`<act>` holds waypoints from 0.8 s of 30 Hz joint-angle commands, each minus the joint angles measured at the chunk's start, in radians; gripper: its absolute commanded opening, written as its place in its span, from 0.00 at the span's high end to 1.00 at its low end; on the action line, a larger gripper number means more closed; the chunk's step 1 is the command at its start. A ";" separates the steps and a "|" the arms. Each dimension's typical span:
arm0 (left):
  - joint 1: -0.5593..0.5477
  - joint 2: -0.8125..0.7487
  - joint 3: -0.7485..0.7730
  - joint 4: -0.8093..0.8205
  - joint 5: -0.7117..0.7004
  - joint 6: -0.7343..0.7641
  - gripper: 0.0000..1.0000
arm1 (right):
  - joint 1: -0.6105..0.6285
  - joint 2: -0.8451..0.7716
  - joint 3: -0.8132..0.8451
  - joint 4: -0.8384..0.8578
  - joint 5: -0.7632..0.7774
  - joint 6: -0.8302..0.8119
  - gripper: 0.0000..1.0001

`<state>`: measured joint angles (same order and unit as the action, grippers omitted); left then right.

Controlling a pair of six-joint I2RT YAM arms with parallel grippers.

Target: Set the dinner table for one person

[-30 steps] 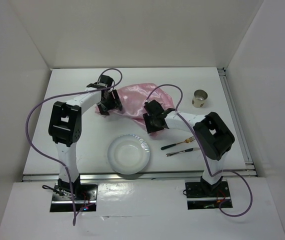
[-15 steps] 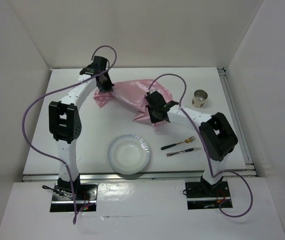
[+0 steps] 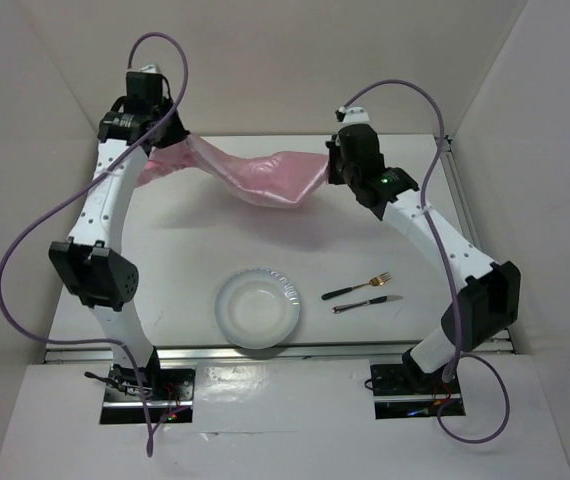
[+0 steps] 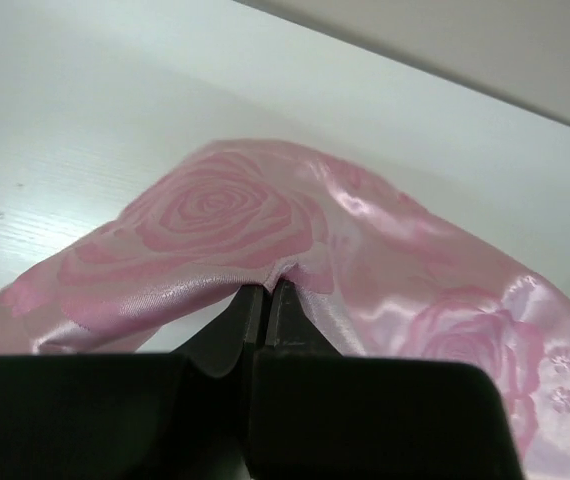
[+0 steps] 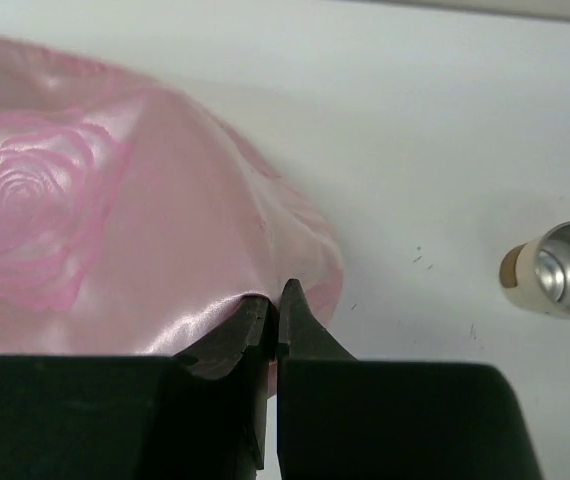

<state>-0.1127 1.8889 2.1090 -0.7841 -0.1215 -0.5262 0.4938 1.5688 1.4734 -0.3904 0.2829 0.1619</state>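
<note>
The pink rose-patterned cloth (image 3: pixel 250 172) hangs stretched between both grippers, high over the far part of the dinner table (image 3: pixel 205 250). My left gripper (image 3: pixel 170 140) is shut on the cloth's left end; in the left wrist view the cloth (image 4: pixel 235 230) bunches at the closed left gripper (image 4: pixel 267 288). On the other side, my right gripper (image 3: pixel 333 165) is shut on the right end, and the right wrist view shows the cloth's (image 5: pixel 115 250) edge pinched in the right gripper (image 5: pixel 276 300). A white plate (image 3: pixel 256 308) lies near the front, with a fork (image 3: pixel 357 287) and a knife (image 3: pixel 365 303) to its right.
A small metal cup (image 5: pixel 562 268) stands on the table at the far right, seen only in the right wrist view. Metal rails (image 3: pixel 470 230) run along the table's right and front edges. White walls close in the back and sides.
Both grippers closed on the cloth's ends, then rose and moved apart toward the back. The crumpled cloth left the table and now hangs stretched between them.
</note>
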 commanded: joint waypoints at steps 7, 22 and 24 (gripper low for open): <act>0.019 -0.061 -0.002 0.008 0.012 0.095 1.00 | -0.084 -0.015 0.086 0.041 -0.054 -0.010 1.00; 0.061 0.070 0.158 -0.021 0.154 0.175 1.00 | -0.146 0.251 0.457 0.067 -0.100 -0.091 1.00; 0.061 0.035 0.109 -0.033 0.178 0.193 1.00 | -0.146 0.205 0.357 0.079 -0.100 -0.078 1.00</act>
<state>-0.0551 2.0174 2.2520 -0.8448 0.0135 -0.3763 0.3527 1.8626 1.9007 -0.3603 0.1844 0.0910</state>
